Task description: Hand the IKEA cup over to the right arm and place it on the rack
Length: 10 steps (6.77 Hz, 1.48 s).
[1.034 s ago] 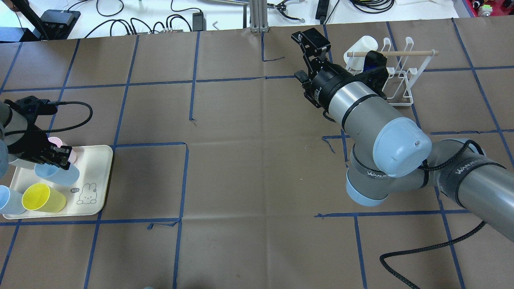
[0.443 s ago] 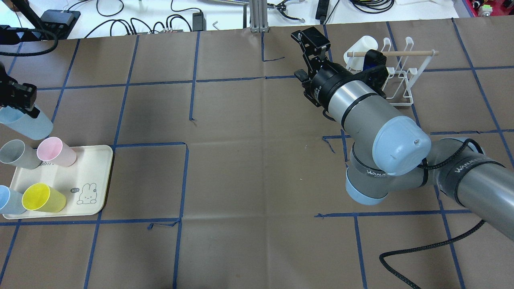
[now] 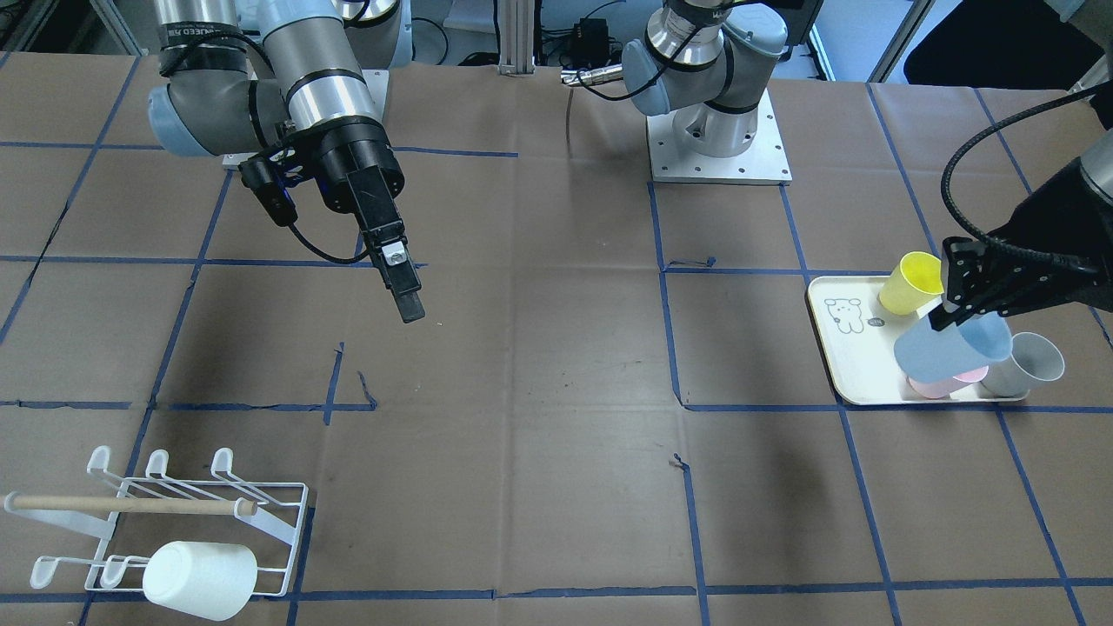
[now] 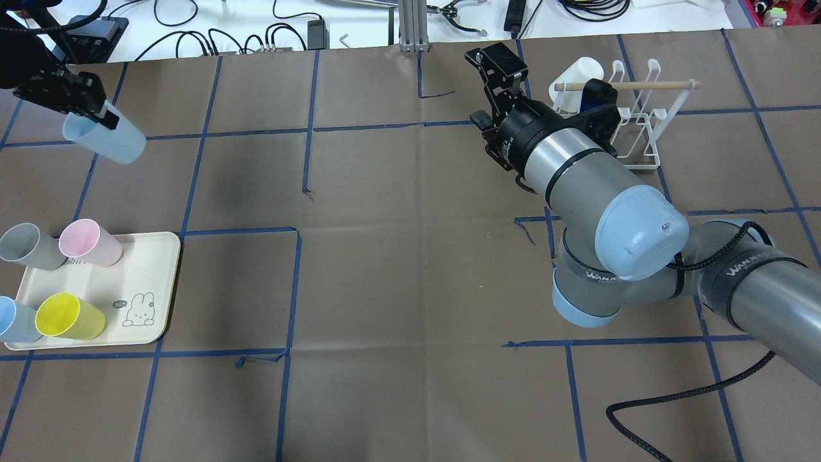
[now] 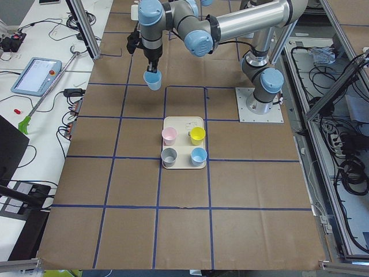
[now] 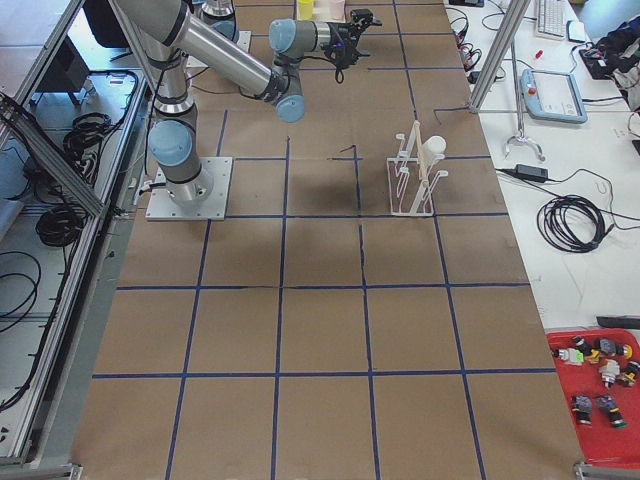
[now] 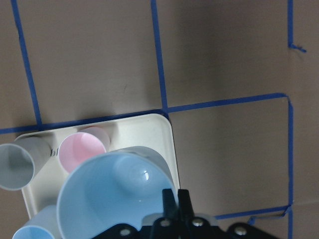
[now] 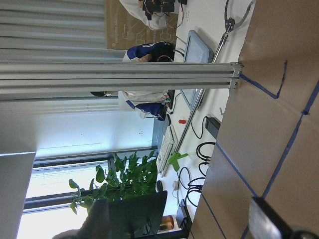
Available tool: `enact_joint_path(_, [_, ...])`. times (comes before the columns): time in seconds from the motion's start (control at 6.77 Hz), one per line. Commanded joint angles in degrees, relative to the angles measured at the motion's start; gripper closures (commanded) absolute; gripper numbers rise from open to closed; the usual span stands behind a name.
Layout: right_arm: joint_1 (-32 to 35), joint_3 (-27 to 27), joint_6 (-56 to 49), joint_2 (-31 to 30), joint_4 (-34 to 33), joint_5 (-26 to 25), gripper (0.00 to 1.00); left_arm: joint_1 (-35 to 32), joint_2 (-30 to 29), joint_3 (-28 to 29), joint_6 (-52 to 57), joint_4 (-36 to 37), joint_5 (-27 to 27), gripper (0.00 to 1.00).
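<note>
The table point(image 4: 397, 269), papered brown and gridded in blue tape, fills most of my screens. The right arm point(image 4: 577, 173) lies across its right half, reaching toward the far edge. The left arm point(image 5: 242, 20) reaches out over the left end.

The rack point(image 4: 641, 138) stands at the far right. A white cup point(image 3: 200, 568) lies on its side on a prong at the rack's far left corner. The cream tray point(image 4: 151, 269) sits at the near left with four cups upright on it: grey point(image 4: 25, 246), pink point(image 4: 90, 242), yellow point(image 4: 67, 316) and pale blue point(image 4: 13, 319).

The blue cup point(image 4: 109, 140) I am after is off the table, hanging tilted from the left gripper point(image 4: 96, 114). On the left wrist feed the tray shows underneath it. That gripper's fingers point(image 7: 183, 204) are pinched together on the cup's rim, mouth toward the camera.

The right gripper point(image 4: 490, 58) hovers just left of the rack. From overhead I read its two fingers as parted with nothing between them. From the front they line up edge-on, so I cannot confirm it there.
</note>
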Motion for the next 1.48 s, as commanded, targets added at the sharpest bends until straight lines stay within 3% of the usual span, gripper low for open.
enact_joint_path(0.0, [0.0,0.1,0.0,-0.1,0.0,0.0,0.0,-1.1,-1.5,-2.5,1.2,9.3,-21.4,1.0])
enact_joint_path(0.15, [0.0,0.1,0.1,-0.1,0.0,0.0,0.0,-2.0,-1.6,-4.7,1.4,14.9,-26.5,1.0])
enact_joint_path(0.74, [0.0,0.1,0.0,0.0,0.0,0.0,0.0,-11.0,-2.3,-21.2,0.9,56.3,-36.8,0.99])
enact_joint_path(1.03, [0.1,0.2,0.1,-0.2,0.0,0.0,0.0,-13.4,-2.4,-29.2,0.8,70.7,-44.0,0.97])
enact_joint_path(1.33, [0.3,0.3,0.0,-0.5,0.1,0.0,0.0,-15.0,-3.1,-36.4,-2.6,85.0,-46.6,0.96])
